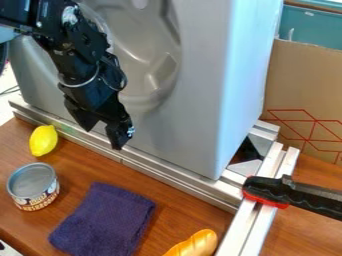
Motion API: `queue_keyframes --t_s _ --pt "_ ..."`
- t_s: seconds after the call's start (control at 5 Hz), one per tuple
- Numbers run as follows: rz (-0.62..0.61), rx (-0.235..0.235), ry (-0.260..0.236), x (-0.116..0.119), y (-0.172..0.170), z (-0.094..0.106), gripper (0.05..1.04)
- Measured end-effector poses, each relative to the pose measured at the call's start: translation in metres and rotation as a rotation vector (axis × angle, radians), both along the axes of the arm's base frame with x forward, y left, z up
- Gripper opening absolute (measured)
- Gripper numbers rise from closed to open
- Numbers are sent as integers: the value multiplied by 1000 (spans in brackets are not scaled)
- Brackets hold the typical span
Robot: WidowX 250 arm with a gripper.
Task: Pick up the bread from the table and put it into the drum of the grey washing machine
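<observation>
The hand (pixel 102 135), fingers parted around nothing, hangs near the metal rail (pixel 167 172), with the lemon (pixel 43 140) to its left in view, the can (pixel 33 184) lower left, the cloth (pixel 105 220) below and the bread (pixel 195 244) lower right.

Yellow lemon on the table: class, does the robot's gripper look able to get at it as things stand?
Probably yes. The gripper hangs nearby, its fingers apart, and nothing covers the lemon. The metal rail close behind might crowd one finger.
</observation>
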State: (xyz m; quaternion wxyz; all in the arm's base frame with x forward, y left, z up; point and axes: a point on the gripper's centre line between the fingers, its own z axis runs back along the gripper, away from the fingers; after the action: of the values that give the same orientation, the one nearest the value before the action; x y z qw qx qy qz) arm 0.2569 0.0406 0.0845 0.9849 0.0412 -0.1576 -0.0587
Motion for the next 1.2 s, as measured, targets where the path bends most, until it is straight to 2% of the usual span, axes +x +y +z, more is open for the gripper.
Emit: queue_keyframes --t_s 0.2,0.4,0.6,0.8,1.0,1.2 --pt "-1 -4 18 -2 -1 -5 1003" --pt "-82 -92 5 2 -34 -7 1003" --pt "-157 -130 20 -6 -61 -14 1003" --pt "-217 -174 25 -8 -80 -13 1003" --pt "-259 -251 89 -19 -98 -25 1003" --pt "-318 -293 154 -27 -117 -36 1003"
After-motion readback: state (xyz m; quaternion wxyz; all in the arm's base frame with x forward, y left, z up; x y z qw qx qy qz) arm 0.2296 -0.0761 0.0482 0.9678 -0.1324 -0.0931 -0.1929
